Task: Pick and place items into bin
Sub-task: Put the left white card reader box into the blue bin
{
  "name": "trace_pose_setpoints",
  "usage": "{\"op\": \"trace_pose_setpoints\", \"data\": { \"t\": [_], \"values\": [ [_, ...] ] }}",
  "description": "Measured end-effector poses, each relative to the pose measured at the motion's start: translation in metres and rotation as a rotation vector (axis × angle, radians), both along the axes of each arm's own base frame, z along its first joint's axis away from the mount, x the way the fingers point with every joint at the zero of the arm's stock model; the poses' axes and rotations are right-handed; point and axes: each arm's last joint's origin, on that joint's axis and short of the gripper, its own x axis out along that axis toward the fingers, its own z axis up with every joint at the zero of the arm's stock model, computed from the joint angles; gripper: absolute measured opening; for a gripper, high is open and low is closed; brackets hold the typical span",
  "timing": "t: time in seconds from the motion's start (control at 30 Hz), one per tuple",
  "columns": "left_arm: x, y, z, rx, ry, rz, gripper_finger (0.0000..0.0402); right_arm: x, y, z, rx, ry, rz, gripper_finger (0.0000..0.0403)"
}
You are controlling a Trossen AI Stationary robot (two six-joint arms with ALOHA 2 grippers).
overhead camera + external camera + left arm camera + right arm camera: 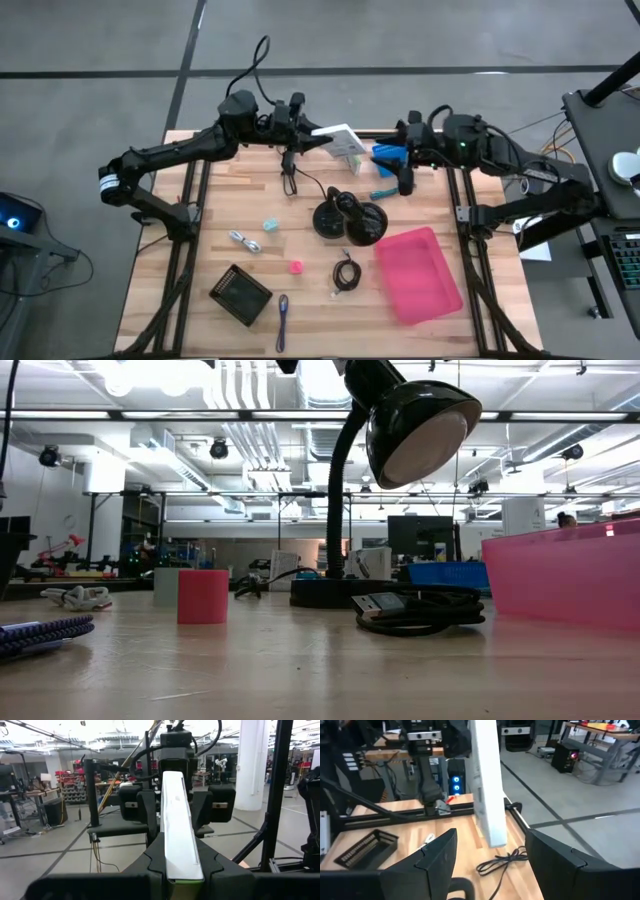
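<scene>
Wood-slat bench [200,250] on a black frame, lab floor all round it.

Left gripper [318,140] is sitting at the far edge with its fingers pinched nearly closed on a white flat packet [343,140], edge-on, standing up between the pads in the left wrist view [176,835]. Looks like it is presenting the packet for a hand-over, or just carrying it high to clear the clutter below.

Right gripper [404,172] is facing it from the other side, fingers part open with nothing between them; the packet [487,785] is hanging just ahead of its open jaws in its own wrist view. The opening makes sense if it is about to take the flat face.

Pink bin [418,274] is lying well below and toward the near side of both sets of fingers, open top, room inside.

Loose items still on the bench, near side of the left fingers: pale-blue cube [270,227], pink cube [296,267], bundled white cable [245,241], purple-blue braided cable, coiled black cable [346,273]. Teal marker [383,193] is lying just under the right fingers.

Black desk lamp [348,218] is standing between the fingers and the bin, so my read is the path down needs to swing round it. Black slotted box [240,293] is parked at the near left, out of the way.
</scene>
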Motion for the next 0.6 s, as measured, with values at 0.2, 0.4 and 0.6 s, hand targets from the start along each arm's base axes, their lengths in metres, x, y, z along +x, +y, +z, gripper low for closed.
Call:
{"op": "trace_pose_setpoints", "data": {
  "t": [0.2, 0.4, 0.6],
  "values": [
    [0.0, 0.0, 0.0, -0.001, 0.001, 0.002, 0.0025, 0.016, -0.005, 0.005, -0.046, 0.023, 0.007, 0.0221],
    [0.0, 0.0, 0.0, 0.0, 0.001, 0.002, 0.0025, 0.026, -0.012, 0.005, -0.082, 0.058, 0.004, 0.0221],
    [0.0, 0.0, -0.001, 0.0, 0.002, 0.002, 0.0025, 0.035, -0.019, 0.002, -0.071, 0.077, 0.03, 0.0221]
  ]
}}
